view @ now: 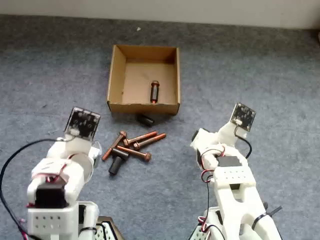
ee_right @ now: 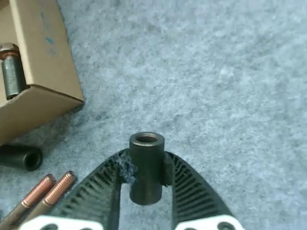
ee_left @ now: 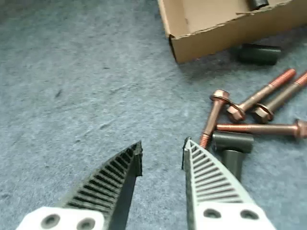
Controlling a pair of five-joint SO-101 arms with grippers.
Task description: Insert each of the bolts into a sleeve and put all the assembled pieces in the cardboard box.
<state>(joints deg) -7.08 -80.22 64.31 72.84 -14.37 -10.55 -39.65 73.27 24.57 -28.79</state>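
Right gripper: is clenching a black sleeve, which is standing upright between the jaws with its open bore facing the wrist camera.
Left gripper: is hanging released, jaws spread, over bare grey carpet.
Bolts: four copper-coloured ones are lying in a loose pile on the carpet in front of the box, between the two arms.
Two sleeves: are lying just beside the pile and just beside the left gripper's white finger.
Loose sleeve: is lying on its side outside the box, against its front wall.
Cardboard box: is sitting beyond the pile, holding one assembled piece lying flat on its floor.
Right wrist view: is also catching the box corner and two threaded bolt ends near the gripper.
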